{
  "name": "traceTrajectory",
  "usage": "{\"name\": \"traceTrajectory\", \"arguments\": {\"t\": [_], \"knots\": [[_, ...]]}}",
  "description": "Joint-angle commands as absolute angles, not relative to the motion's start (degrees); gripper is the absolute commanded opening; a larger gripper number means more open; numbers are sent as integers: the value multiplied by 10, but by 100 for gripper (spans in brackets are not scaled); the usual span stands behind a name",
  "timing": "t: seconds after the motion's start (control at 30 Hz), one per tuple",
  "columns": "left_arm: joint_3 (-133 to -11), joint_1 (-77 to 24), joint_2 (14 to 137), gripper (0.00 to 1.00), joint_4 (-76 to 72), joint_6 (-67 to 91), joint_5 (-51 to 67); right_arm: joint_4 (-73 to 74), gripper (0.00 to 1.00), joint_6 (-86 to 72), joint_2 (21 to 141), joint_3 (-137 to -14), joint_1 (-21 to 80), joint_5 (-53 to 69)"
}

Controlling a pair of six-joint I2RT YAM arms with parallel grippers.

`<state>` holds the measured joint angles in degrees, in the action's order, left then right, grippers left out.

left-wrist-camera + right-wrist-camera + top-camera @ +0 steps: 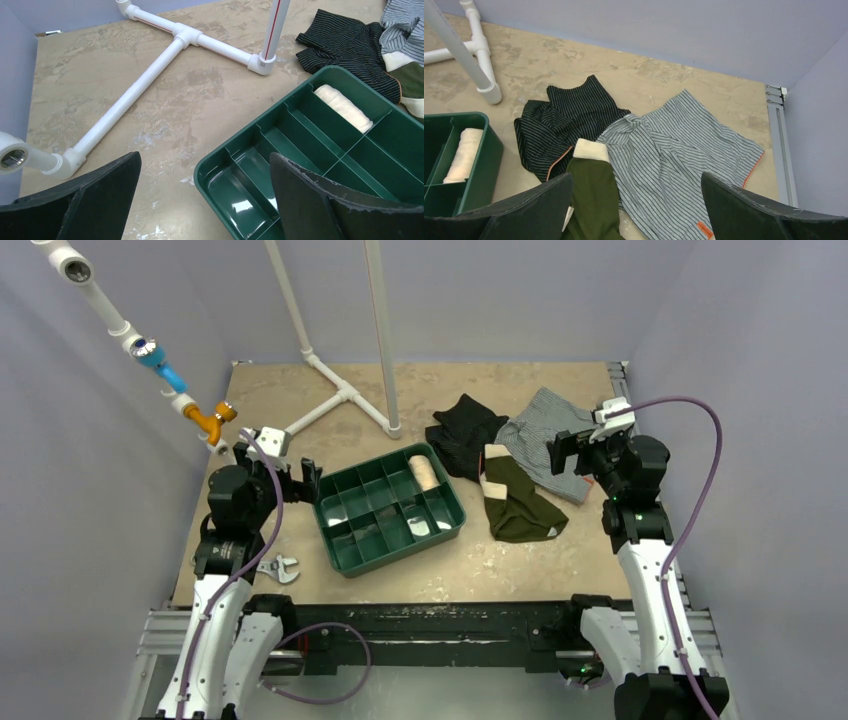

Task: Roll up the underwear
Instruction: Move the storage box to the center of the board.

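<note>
Olive green underwear (522, 505), cream waistband (591, 149). Thin pale stripes on black garment (465, 435). Orange trim on grey striped garment (540, 425). Dark green tray (400, 549), cream roll (424, 473). My fingers (531, 207) black.

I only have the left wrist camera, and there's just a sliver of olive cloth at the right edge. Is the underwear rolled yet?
Observer: No. The underwear lies flat and unrolled on the table, right of the green tray.
Operator: Is the right gripper on it?
Observer: No. The right gripper is open and empty, up above the clothes.
Operator: Is it lying free of the other clothes?
Observer: Not quite. Its cream waistband end touches the black garment and the grey striped garment.
</note>
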<state>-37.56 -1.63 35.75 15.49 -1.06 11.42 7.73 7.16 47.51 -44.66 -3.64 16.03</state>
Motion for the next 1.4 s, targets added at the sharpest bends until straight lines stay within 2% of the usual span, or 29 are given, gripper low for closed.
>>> {"name": "traceTrajectory", "arguments": {"t": [0.0, 0.3, 0.43, 0.63, 0.77, 0.93, 1.07, 1.37], "knots": [[-376, -13, 358, 100, 137, -9, 118, 67, 99, 78, 472, -446, -34, 175], [-446, -14, 392, 100, 221, -46, 99, 65, 99, 77, 475, -448, -34, 176], [-455, -20, 406, 100, 253, -105, 232, 71, 99, 87, 475, -448, -34, 199], [-489, -143, 522, 100, 304, -168, 103, 79, 99, 103, 481, -446, -34, 216], [-517, -154, 620, 92, 322, -176, 114, 81, 99, 107, 483, -446, -34, 222], [-537, -174, 700, 82, 321, -186, 65, 85, 99, 111, 482, -445, -34, 230], [-536, -177, 741, 82, 276, -184, 5, 86, 99, 112, 486, -445, -34, 237], [-557, -177, 811, 83, 222, -198, -40, 90, 99, 118, 484, -444, -34, 245]]}}
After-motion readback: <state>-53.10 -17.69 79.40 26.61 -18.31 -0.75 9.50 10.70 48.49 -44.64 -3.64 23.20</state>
